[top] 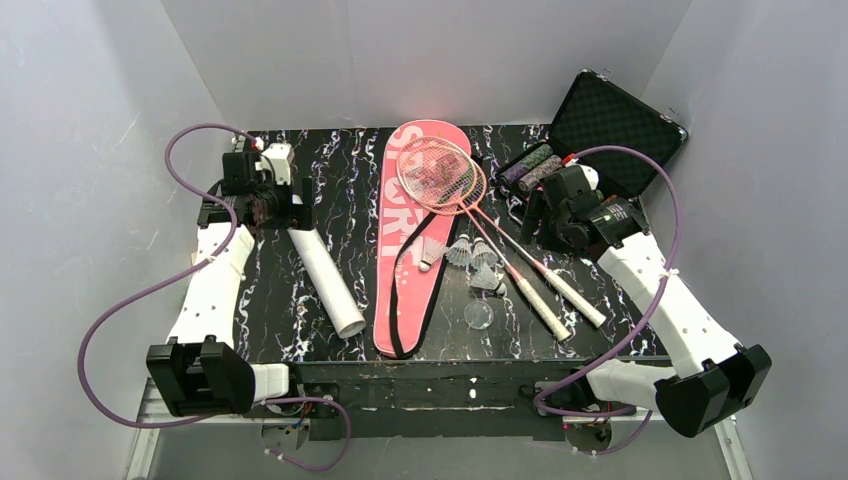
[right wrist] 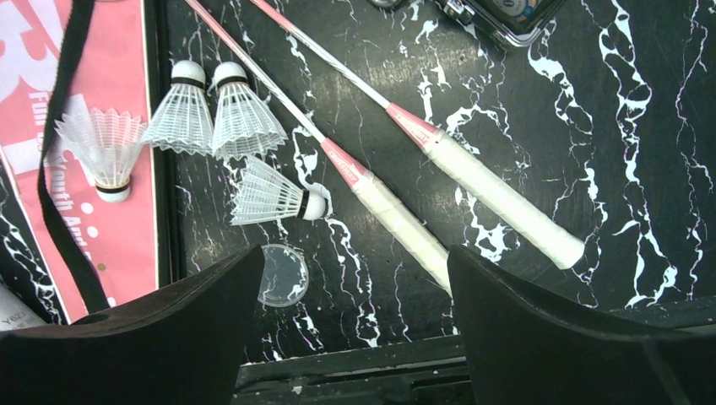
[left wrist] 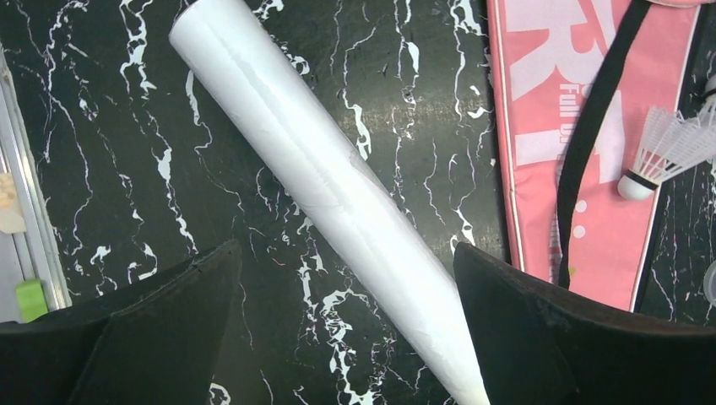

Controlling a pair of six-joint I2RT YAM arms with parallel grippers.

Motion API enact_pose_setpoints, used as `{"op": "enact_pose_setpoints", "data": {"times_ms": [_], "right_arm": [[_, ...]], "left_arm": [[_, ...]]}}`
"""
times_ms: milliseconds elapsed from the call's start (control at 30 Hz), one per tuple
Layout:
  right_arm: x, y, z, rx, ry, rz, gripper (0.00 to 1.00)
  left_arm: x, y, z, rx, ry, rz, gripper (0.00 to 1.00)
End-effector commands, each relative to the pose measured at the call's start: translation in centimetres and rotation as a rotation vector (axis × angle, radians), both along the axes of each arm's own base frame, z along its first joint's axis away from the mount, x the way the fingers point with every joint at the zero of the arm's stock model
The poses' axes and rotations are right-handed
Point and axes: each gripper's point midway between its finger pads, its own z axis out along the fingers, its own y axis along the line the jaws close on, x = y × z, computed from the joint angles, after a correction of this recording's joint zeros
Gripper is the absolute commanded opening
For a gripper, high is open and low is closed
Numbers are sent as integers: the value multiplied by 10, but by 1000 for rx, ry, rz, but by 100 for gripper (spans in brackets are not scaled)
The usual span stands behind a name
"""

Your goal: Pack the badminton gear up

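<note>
Black marble tabletop; racket heads only from above, handles at right wrist.

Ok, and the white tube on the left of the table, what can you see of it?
The white tube is a long, plain cylinder, smooth like card or plastic, with a faint lengthwise seam. It lies flat and at an angle on the black marbled table. Its near end looks open. It lies apart from the pink bag. The left gripper hangs open over it, a finger on either side, with no contact visible.
</note>
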Motion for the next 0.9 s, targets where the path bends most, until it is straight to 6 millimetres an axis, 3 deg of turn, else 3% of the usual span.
{"op": "enact_pose_setpoints", "data": {"times_ms": [0, 333, 667, 733, 867], "right_arm": [[0, -1, 4, 7, -39, -16, 89], [-3, 1, 2, -15, -50, 0, 90], [-2, 14, 1, 18, -56, 26, 91], [0, 18, 0, 19, -53, 36, 91], [2, 25, -2, 9, -46, 47, 91]], "left_arm": [[8, 13, 6, 15, -30, 98, 98], [16, 38, -52, 47, 94, 326, 98], [31, 23, -100, -29, 225, 317, 98], [31, 10, -115, -87, 276, 279, 98], [27, 4, -138, -113, 336, 276, 98]]}}
